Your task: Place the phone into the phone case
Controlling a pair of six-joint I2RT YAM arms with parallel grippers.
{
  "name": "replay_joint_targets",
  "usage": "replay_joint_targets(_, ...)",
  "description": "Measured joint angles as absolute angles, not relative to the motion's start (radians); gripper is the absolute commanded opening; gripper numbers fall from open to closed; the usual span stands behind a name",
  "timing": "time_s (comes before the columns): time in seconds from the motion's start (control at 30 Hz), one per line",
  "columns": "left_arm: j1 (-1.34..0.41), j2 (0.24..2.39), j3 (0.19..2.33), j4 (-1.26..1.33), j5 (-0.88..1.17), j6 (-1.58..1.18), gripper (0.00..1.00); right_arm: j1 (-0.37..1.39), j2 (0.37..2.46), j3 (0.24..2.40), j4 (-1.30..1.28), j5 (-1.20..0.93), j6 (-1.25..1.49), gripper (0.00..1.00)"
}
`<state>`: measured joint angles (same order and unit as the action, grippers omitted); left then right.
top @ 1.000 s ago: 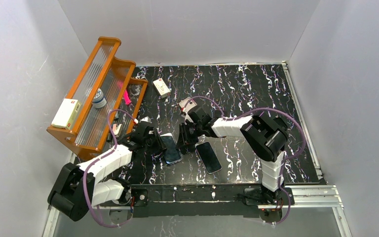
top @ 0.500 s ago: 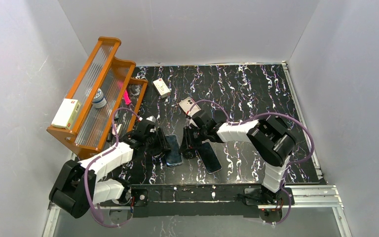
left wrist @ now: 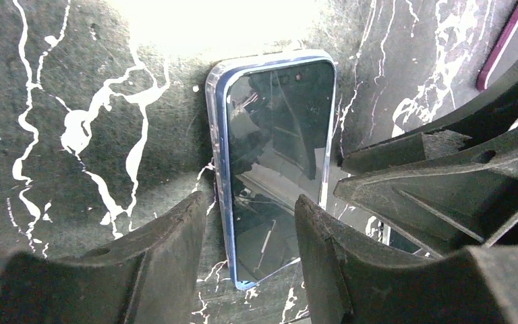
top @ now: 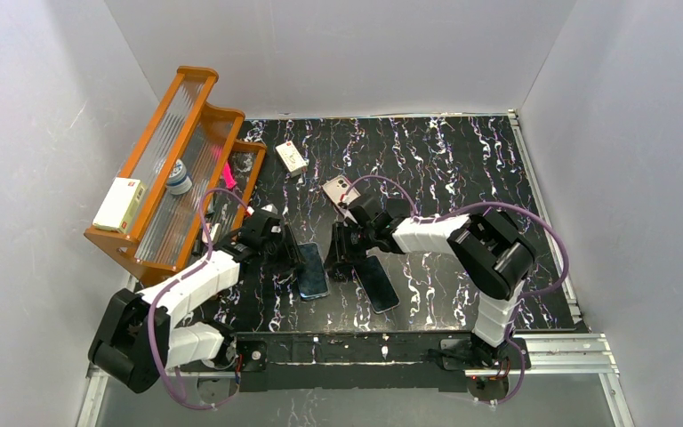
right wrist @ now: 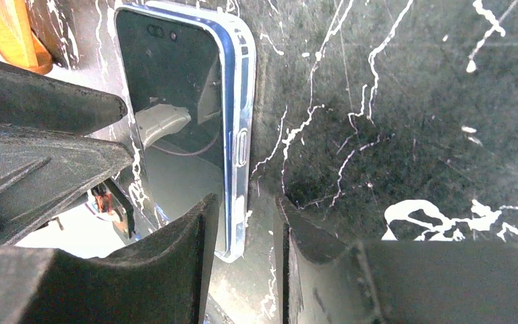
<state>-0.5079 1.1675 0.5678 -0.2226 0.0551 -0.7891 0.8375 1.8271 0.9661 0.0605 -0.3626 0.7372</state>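
Note:
A dark-screened phone with a blue frame (top: 313,271) lies flat on the black marbled mat inside a clear case (right wrist: 243,135). In the left wrist view the phone (left wrist: 273,155) runs away from me. My left gripper (left wrist: 249,253) is open and low over the phone's near left edge; in the top view it (top: 277,252) is at the phone's left side. My right gripper (right wrist: 243,263) is open only narrowly, its jaws either side of the case's right edge. In the top view it (top: 338,260) is at the phone's right side.
A second dark phone (top: 375,283) lies just right of the right gripper. A pale case with a camera cut-out (top: 338,189) and a small white box (top: 291,157) lie further back. An orange wooden rack (top: 173,169) holding a white box (top: 118,205) stands at the left.
The right gripper has opened a little at the phone's right edge. The left gripper has opened wider at the phone's left side.

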Motion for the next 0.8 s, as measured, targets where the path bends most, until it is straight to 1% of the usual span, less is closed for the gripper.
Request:
replay_joint_targets(0.17,-0.508,1.196,0.603,-0.244,0.019,-0.787,0.49,0.835,1.857,1.002,0.061,-0.373,0.731,0.44)
replay_joint_targets(0.23,-0.508,1.216,0.611,-0.241,0.015,-0.787,0.47,0.835,1.874,1.027,0.056,-0.372,0.726,0.44)
replay_joint_targets(0.43,-0.508,1.299,0.612,-0.241,0.076,-0.804,0.32,0.835,1.909,1.072,0.056,-0.369,0.721,0.42)
replay_joint_targets(0.6,-0.509,1.302,0.606,-0.243,0.125,-0.860,0.12,0.833,1.921,1.071,0.070,-0.376,0.749,0.36)
replay_joint_targets(0.7,-0.507,1.294,0.602,-0.251,0.146,-0.884,0.11,0.826,1.924,1.071,0.069,-0.373,0.765,0.35)
replay_joint_targets(0.77,-0.506,1.304,0.603,-0.252,0.159,-0.899,0.16,0.824,1.924,1.071,0.067,-0.366,0.773,0.32)
replay_joint_targets(0.8,-0.504,1.311,0.606,-0.254,0.165,-0.905,0.20,0.825,1.924,1.070,0.066,-0.361,0.777,0.31)
